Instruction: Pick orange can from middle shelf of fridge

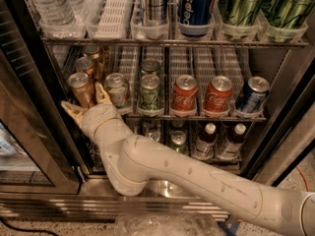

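Note:
The fridge (288, 146) stands open in the camera view. On the middle shelf (197, 117), the leftmost lane holds three orange cans in a row. The front orange can (80, 88) stands at the shelf's front stop. My gripper (86, 102) is open just in front of this can's lower part. One tan finger (71, 110) is at the can's lower left, and the other (102, 93) is to its right, between it and the green-and-white can (117, 89). The fingers do not close on the can.
To the right on the same shelf are a green can (149, 93), two red Coca-Cola cans (184, 96), and a blue can (252, 95). Big bottles and tall cans (196, 6) stand on the rack above. Small brown bottles (204, 141) stand below. The dark frame post (29, 107) is close on the left.

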Controlling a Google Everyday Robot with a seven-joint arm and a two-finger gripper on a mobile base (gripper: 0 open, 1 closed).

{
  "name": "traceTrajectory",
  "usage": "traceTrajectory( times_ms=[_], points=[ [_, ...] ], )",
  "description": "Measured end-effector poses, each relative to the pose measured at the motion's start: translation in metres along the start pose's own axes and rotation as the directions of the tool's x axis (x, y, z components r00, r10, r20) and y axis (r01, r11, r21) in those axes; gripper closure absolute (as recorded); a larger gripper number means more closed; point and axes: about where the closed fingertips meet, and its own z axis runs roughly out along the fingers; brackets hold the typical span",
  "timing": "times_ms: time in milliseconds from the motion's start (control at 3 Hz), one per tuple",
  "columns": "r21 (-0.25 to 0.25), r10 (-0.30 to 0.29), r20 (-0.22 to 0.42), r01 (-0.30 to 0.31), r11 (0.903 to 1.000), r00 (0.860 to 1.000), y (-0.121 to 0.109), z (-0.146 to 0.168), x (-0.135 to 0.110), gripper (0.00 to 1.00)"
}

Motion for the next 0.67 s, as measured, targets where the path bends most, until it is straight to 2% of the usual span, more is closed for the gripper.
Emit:
traceTrajectory(
  times_ms=[333, 667],
  points=[
    [0.016, -0.002, -0.013, 0.002, 0.9999, 1.0, -0.0036, 0.0186, 0.0075, 0.27],
    [0.006, -0.004, -0.016, 0.004, 1.0, 1.0, -0.0019, 0.0237, 0.0074, 0.27]
  ],
)
